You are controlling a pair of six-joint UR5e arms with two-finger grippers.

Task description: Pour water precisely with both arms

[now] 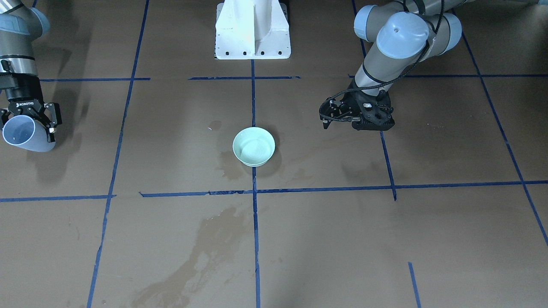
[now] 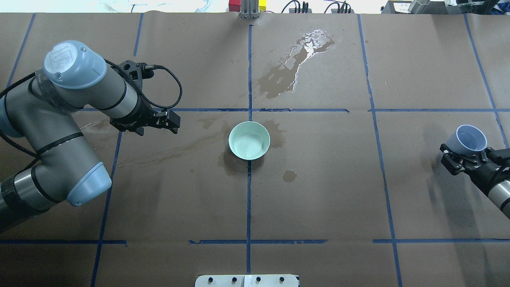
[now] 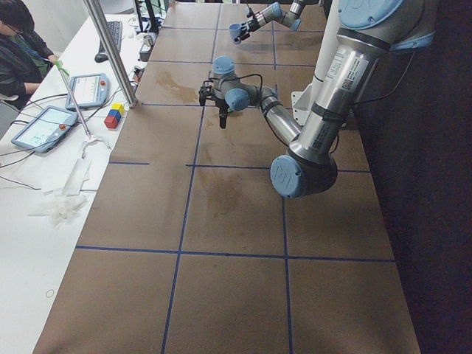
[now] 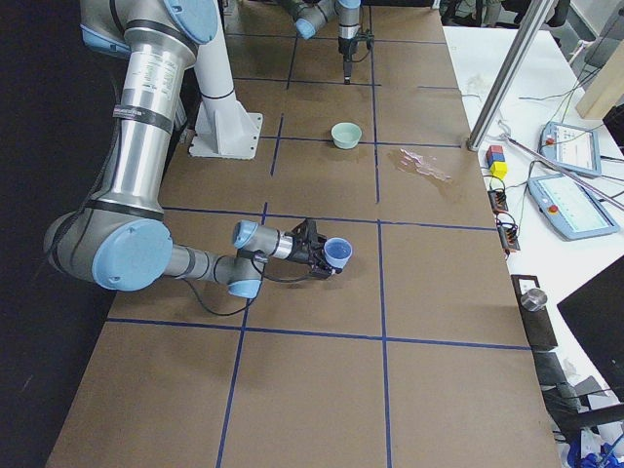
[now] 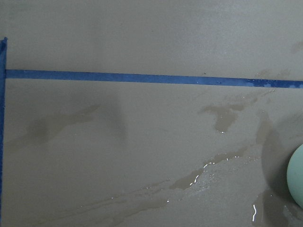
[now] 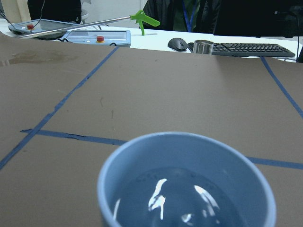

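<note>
front-facing view: the right gripper (image 1: 29,128) has its fingers (image 1: 52,120) clamped around a pale blue cup (image 1: 25,136), which is tilted. the mint bowl (image 1: 254,146) sits on the brown table (image 1: 449,141), well apart from those fingers and nearer the left gripper (image 1: 329,116). a white pedestal (image 1: 252,30) stands beyond the bowl.

overhead view: the left gripper's (image 2: 172,122) fingers are spread wide open with nothing between them, and the bowl (image 2: 249,140) lies off to their side, not touching. a shiny wet blotch (image 2: 297,71) spreads past the bowl. the cup (image 2: 471,139) sits between the right fingers, far from the bowl.

left side view: the near arm's gripper (image 3: 223,118) points down at the table, and the far gripper holds the cup (image 3: 236,31) aloft. a person (image 3: 22,44) sits at the side desk.

right side view: the cup (image 4: 337,253) juts forward from the near fingers, and the bowl (image 4: 345,135) is well beyond them.

left wrist view: no fingers show. below the camera are a blue tape line (image 5: 142,78), wet streaks (image 5: 203,175) and the bowl's edge (image 5: 298,182).

right wrist view: the water (image 6: 175,203) glints inside the cup (image 6: 110,189), right below the wrist. a keyboard (image 6: 255,48) lies far beyond.
</note>
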